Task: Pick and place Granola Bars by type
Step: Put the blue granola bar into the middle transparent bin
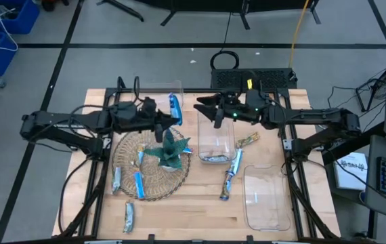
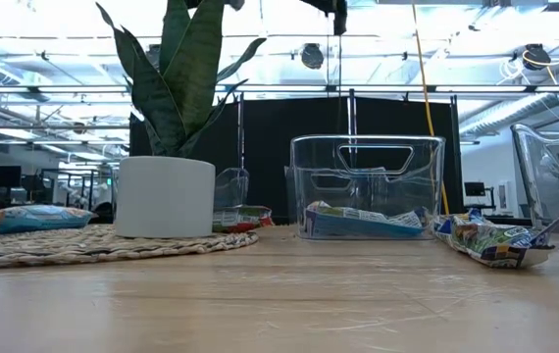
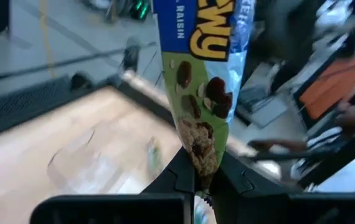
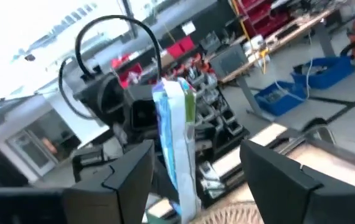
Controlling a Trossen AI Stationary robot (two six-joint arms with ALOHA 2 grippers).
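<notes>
One blue-wrapped granola bar (image 1: 174,107) hangs pinched in the left end effector (image 3: 203,180) (its lower wrapper green). Other bars (image 1: 139,183) lie flat near-left, one bar in the middle bin (image 2: 363,222), some (image 1: 232,169) right of it.

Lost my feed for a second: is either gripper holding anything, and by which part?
The left gripper pinches a granola bar by one end of its wrapper. The right gripper is open, holding nothing.

Wood table (image 1: 179,210): woven mat (image 1: 154,177), clear bins (image 1: 215,139), loose bars (image 1: 230,177).
</notes>
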